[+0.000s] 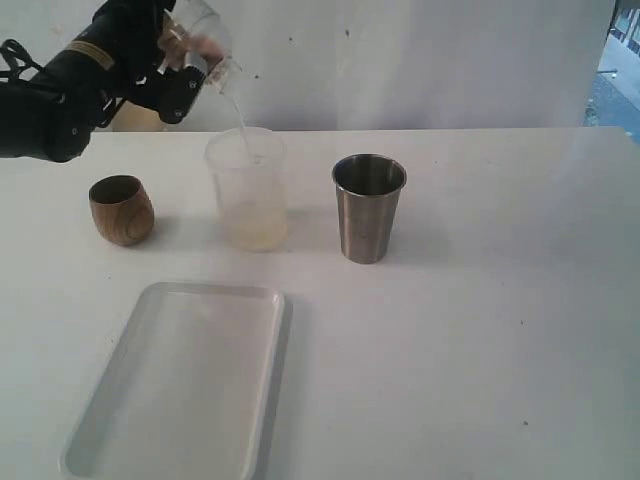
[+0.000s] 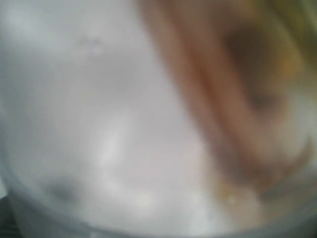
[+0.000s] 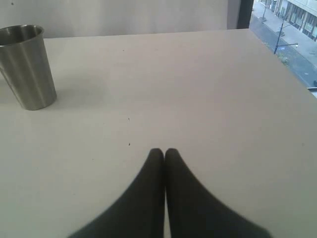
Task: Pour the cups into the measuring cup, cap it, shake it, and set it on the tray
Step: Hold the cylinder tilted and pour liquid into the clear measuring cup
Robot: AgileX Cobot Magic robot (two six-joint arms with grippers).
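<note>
1. Pouring is under way: your left gripper (image 1: 182, 60) holds a clear cup (image 1: 205, 30) above the frosted cup (image 1: 247, 190), a bit to its left. A thin stream (image 1: 238, 110) falls into the frosted cup.
2. You cannot see any marks on the clear cup from here. I think the frosted cup is the measuring one.
3. Your left fingers are spread wide around the clear cup. The left wrist view is only a blur.
4. Your right gripper (image 3: 164, 153) has its fingers pressed together and holds nothing. It hangs low over the table (image 3: 198, 89), away from the frosted cup.
5. The clear cup is tipped far over, so its long side slants. Its mouth points down at the frosted cup, and its bottom points up and away.
6. The wooden cup (image 1: 121, 209) stands left of the frosted cup and the tumbler (image 1: 368, 207) stands right of it. Both are upright. You cannot tell what is inside them.
7. The tray (image 1: 95, 410) lies in front of the frosted cup.
8. I think capping, shaking and setting the frosted cup on the tray are all left to do. You can see no lid.
</note>
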